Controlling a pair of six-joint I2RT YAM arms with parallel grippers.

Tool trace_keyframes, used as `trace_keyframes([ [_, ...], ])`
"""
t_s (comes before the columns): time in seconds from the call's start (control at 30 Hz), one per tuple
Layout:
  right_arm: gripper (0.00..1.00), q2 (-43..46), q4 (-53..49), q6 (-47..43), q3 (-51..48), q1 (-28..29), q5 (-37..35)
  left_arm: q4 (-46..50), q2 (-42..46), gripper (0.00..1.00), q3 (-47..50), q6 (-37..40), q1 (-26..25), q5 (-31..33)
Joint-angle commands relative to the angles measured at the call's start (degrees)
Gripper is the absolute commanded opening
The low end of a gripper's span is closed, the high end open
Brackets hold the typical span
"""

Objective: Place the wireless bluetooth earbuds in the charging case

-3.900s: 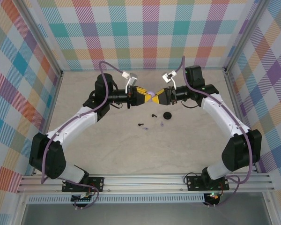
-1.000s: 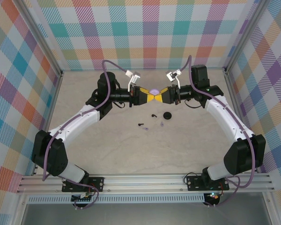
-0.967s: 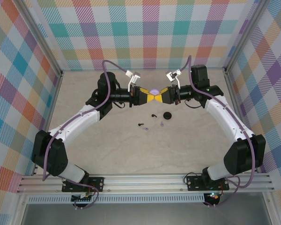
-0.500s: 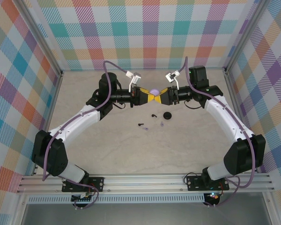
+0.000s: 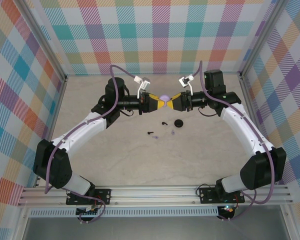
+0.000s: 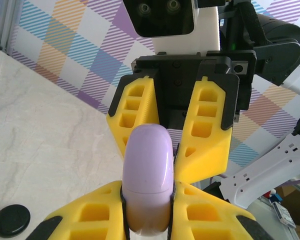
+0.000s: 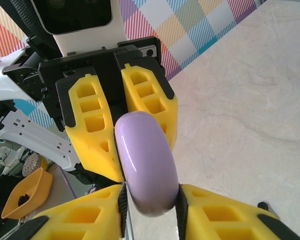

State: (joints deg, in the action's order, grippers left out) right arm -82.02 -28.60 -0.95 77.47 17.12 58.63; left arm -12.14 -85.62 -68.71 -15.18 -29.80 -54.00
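Bare tabletop (image 5: 155, 160) nearside; scattered earbuds (image 5: 163, 122) and black case (image 5: 178, 123) at centre.

Overhead view looks down; facing wrist views closely share lavender case (image 6: 147, 170).

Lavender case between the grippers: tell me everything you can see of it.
The lavender case is a smooth, glossy, rounded pebble, plastic by the look, with one thin seam around it, and it appears closed. It hangs above the table, toward the far middle in the top view, held between the two arms. The left gripper is shut on one end. The right gripper brackets the other end, but I can't tell whether it actually grips.
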Motion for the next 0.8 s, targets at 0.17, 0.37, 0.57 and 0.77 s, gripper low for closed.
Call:
trace_keyframes([
  [0.17, 0.24, 0.8, -0.4, -1.2, 2.2, -0.2, 5.7, -0.3, 1.3, 0.11, -0.5, 0.5, 0.4, -2.0],
  [0.37, 0.21, 0.3, -0.7, -1.3, 2.4, -0.3, 6.7, -0.3, 0.3, 0.13, -1.5, 0.1, 0.0, -2.9],
  [0.57, 0.21, 0.2, -0.8, -1.4, 2.4, -0.2, 6.7, -0.1, -0.6, 0.14, -2.3, 0.0, -0.3, -3.6],
  [0.77, 0.2, 0.0, -0.7, -1.2, 2.6, -0.3, 6.7, 0.2, -1.0, 0.15, -2.6, 0.0, -0.4, -3.6],
])
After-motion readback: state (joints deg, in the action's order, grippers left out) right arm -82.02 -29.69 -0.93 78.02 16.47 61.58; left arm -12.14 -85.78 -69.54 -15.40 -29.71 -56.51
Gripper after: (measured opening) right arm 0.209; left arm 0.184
